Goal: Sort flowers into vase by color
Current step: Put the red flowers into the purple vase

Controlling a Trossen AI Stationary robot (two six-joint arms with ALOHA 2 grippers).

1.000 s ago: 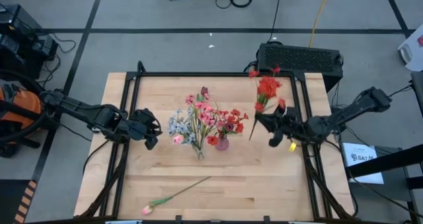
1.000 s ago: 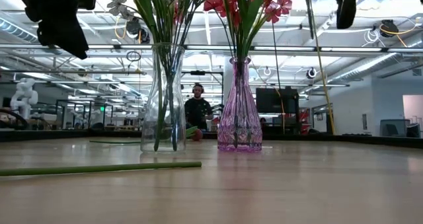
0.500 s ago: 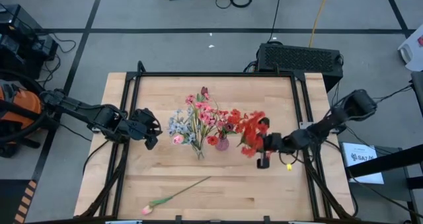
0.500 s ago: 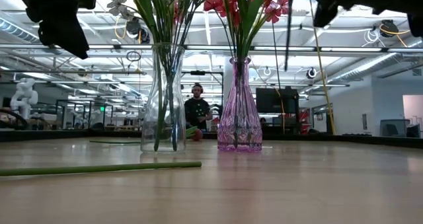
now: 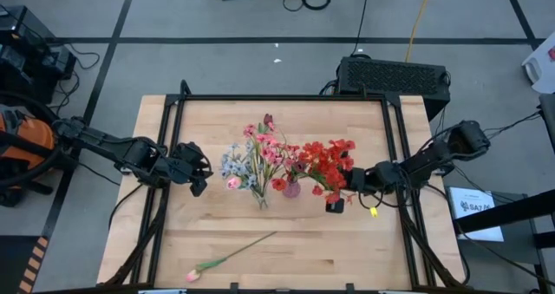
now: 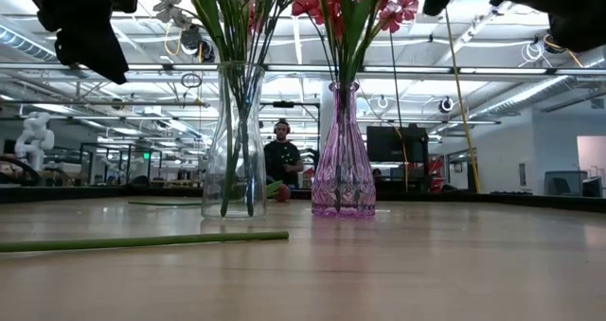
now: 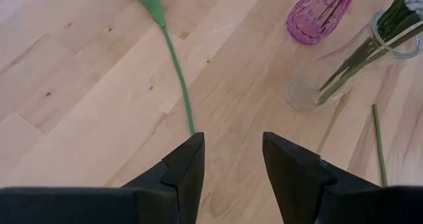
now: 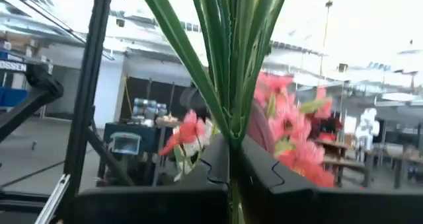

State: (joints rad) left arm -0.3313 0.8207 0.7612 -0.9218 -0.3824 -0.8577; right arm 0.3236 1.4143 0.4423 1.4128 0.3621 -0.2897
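A clear vase (image 5: 258, 190) holding pink and pale white-blue flowers stands at the table's middle. A pink vase (image 5: 292, 189) with red flowers stands just to its right. My right gripper (image 5: 335, 204) is right of the pink vase, shut on a red flower spray (image 5: 332, 166) whose blooms reach toward that vase's own red blooms. One pink flower (image 5: 230, 259) lies flat on its stem near the table's near edge. My left gripper (image 5: 198, 168) hovers open left of the clear vase; its wrist view (image 7: 231, 158) looks down on that lying stem (image 7: 177, 78). My right gripper pinches the red spray's green stem (image 8: 229, 130) between its two fingers, below the blooms, where the leaves and stalks come together. The arm reaches in level from the table's right. The spray is lifted clear of the table, its blooms (image 8: 291, 128) beyond the fingers.
A black frame (image 5: 277, 97) runs along the table's edges. A black box (image 5: 395, 75) sits behind the far right corner. Bare wood lies on the near half of the table, right of the lying flower. In the low view a person (image 6: 282, 155) sits far behind the vases.
My right gripper has carried the red spray from the table's right side toward the pink vase, a little toward the near edge. It has turned about, so the blooms that pointed at the far edge now stand beside the vase's red flowers. The left arm has kept still.
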